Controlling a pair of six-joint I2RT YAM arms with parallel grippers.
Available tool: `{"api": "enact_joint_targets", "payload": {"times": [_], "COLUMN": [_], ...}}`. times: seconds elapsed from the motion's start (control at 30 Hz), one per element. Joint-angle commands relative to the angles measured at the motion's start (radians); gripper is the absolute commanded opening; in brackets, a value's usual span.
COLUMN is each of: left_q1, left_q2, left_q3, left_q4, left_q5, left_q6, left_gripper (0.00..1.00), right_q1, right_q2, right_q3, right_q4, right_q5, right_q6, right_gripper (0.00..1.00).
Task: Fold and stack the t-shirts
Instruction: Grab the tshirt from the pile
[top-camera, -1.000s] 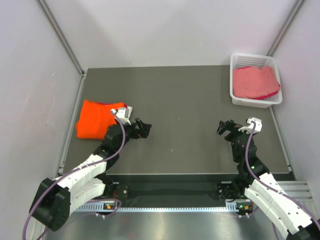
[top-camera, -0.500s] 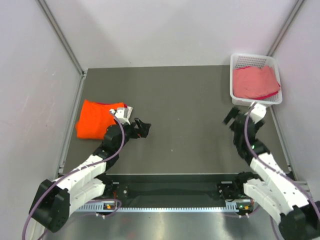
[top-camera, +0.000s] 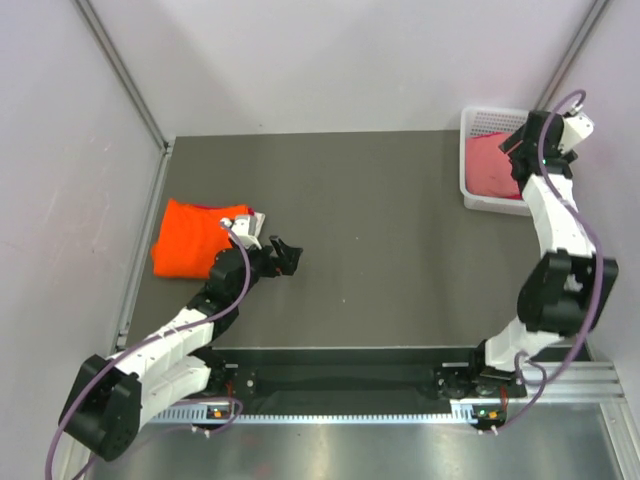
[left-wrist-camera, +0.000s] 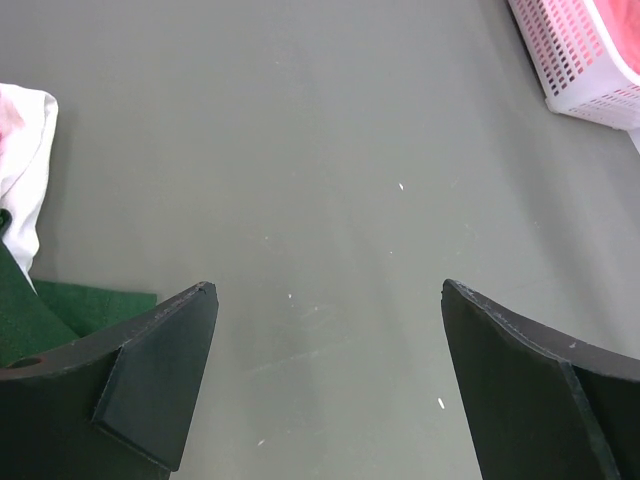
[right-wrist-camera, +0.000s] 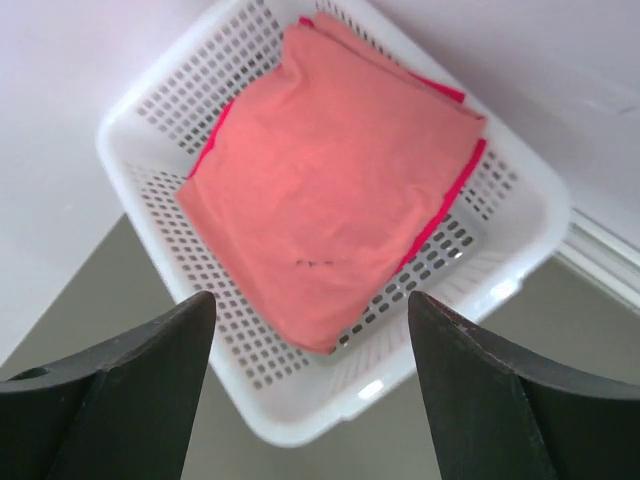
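Note:
A folded bright orange t-shirt lies at the table's left side. My left gripper is open and empty just right of it, low over bare table. A salmon-pink t-shirt lies folded in the white mesh basket at the back right corner. A magenta edge shows under the salmon-pink t-shirt. My right gripper is open and empty, hovering above the basket and the salmon-pink t-shirt. In the top view my right gripper sits over the basket's right half.
Grey walls close in the table on three sides, and the basket sits against the right wall. A white cloth piece and a green patch show at the left edge of the left wrist view. The basket's corner shows at its top right.
My right arm has swung from the table's right middle up and back to above the basket. My left arm and the orange t-shirt have not moved.

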Motion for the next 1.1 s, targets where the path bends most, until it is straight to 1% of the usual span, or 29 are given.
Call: {"api": "enact_joint_targets", "payload": {"times": [0.0,0.03,0.07,0.13,0.17,0.4,0.43,0.47,0.5,0.53,0.57,0.6,0.63,0.73,0.83,0.87,0.93,0.97,1.0,1.03,1.07], "left_q1": [0.002,0.0,0.002,0.0,0.002,0.0,0.002,0.002,0.002,0.002,0.002,0.002,0.002,0.0,0.0,0.0,0.0,0.0,0.002,0.0,0.002], "left_q2": [0.001,0.001,0.001,-0.001,-0.002,0.016,0.02,0.021,0.024,0.03,0.033,0.036,0.036,0.033,0.031,0.033,0.036,0.034,0.037,0.037,0.037], "left_q3": [0.019,0.021,0.022,0.024,0.024,0.028,0.028,0.027,0.028,0.028,0.03,0.031,0.031,0.031,0.03,0.031,0.031,0.031,0.031,0.031,0.031], "left_q4": [0.05,0.046,0.044,0.04,0.04,0.044,0.047,0.047,0.05,0.05,0.05,0.05,0.05,0.05,0.053,0.053,0.052,0.05,0.052,0.052,0.052], "left_q5": [0.007,0.007,0.007,0.007,0.007,0.007,0.007,0.036,0.038,0.036,0.038,0.039,0.042,0.042,0.047,0.047,0.044,0.042,0.042,0.041,0.041], "left_q6": [-0.002,-0.002,-0.002,0.001,0.001,-0.007,-0.007,-0.008,-0.009,-0.009,-0.009,-0.009,-0.01,-0.009,-0.01,-0.01,-0.01,-0.009,-0.007,-0.007,-0.005], "left_gripper": [0.98,0.98,0.98,0.98,0.98,0.98,0.98,0.98,0.98,0.98,0.98,0.98,0.97,0.97,0.97,0.97,0.98,0.98,0.98,0.98,0.97], "right_q1": [-0.039,-0.044,-0.052,-0.056,-0.058,-0.061,-0.061,-0.061,-0.061,-0.061,-0.059,-0.058,-0.052,-0.013,0.017,0.031,0.048,0.08,0.103,0.128,0.186], "right_q2": [0.154,0.194,0.271,0.35,0.42,0.619,0.636,0.663,0.672,0.676,0.668,0.654,0.633,0.524,0.403,0.334,0.268,0.213,0.191,0.171,0.139], "right_q3": [0.137,0.169,0.23,0.295,0.348,0.478,0.491,0.514,0.524,0.533,0.541,0.541,0.535,0.505,0.458,0.418,0.381,0.369,0.376,0.405,0.425], "right_q4": [-0.08,-0.095,-0.101,-0.129,-0.153,-0.167,-0.166,-0.169,-0.17,-0.169,-0.167,-0.17,-0.173,-0.166,-0.154,-0.122,-0.098,-0.085,-0.089,-0.089,-0.091], "right_q5": [-0.06,-0.086,-0.095,-0.115,-0.126,-0.144,-0.144,-0.146,-0.149,-0.152,-0.146,-0.132,-0.064,0.067,0.138,0.141,0.177,0.201,0.24,0.31,0.334], "right_q6": [0.049,0.066,0.069,0.088,0.094,0.131,0.131,0.129,0.129,0.128,0.125,0.121,0.108,0.062,0.039,0.031,0.0,-0.024,-0.077,-0.111,-0.142], "right_gripper": [0.76,0.75,0.75,0.75,0.75,0.67,0.64,0.56,0.44,0.37,0.29,0.08,0.0,0.0,0.0,0.0,0.0,0.0,0.0,0.0,0.0]}}
